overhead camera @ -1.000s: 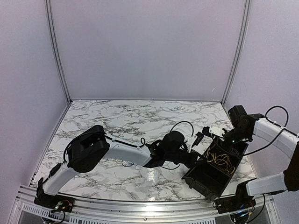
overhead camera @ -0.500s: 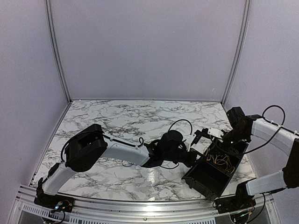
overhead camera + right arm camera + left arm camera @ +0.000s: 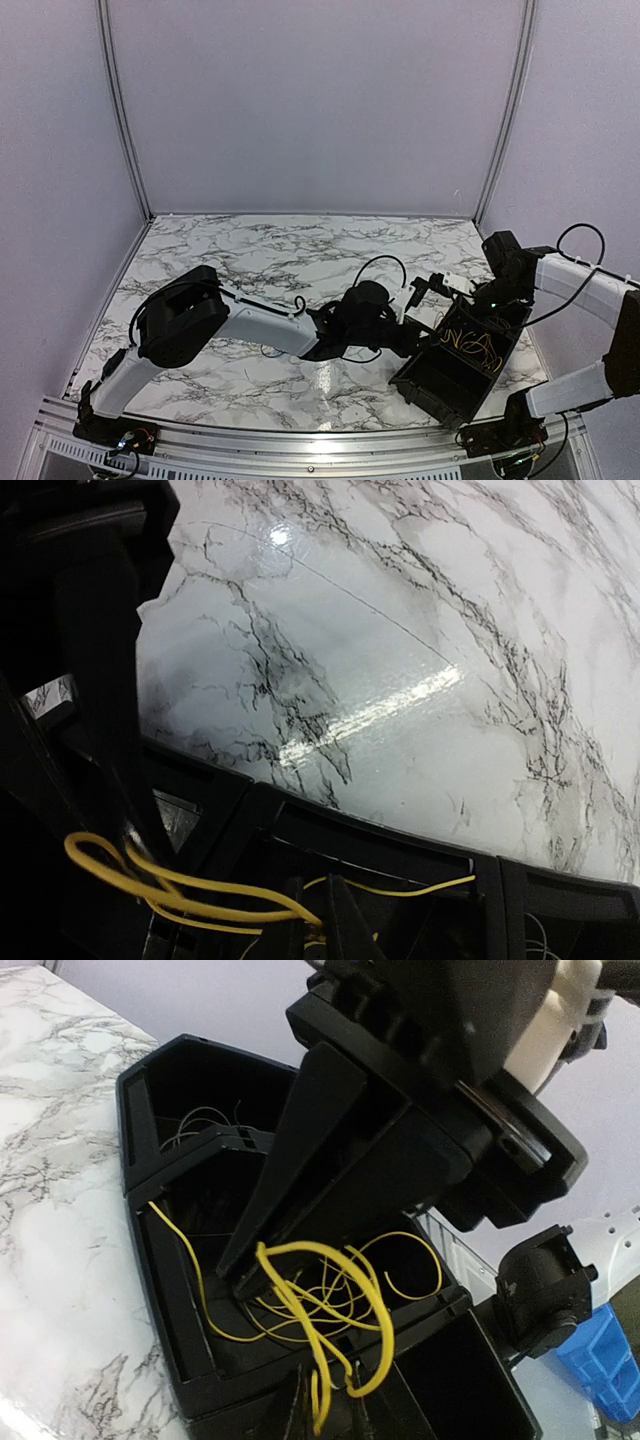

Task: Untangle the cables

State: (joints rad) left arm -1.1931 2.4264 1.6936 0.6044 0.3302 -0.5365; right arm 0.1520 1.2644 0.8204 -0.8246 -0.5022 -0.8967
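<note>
Two-handed work in the middle compartment of the black bin [image 3: 150,1070]: pinching a raised loop of the yellow cables [image 3: 320,1305] in the almost-shut right gripper, probably to draw it free; left gripper close by, slightly open.

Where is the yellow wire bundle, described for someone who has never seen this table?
On the marble table, look to the near right corner, where a black divided box sits. The yellow wires lie in a loose tangle in its middle compartment. They are the only bright loops there; a neighbouring compartment holds just a few thin dark wires.
</note>
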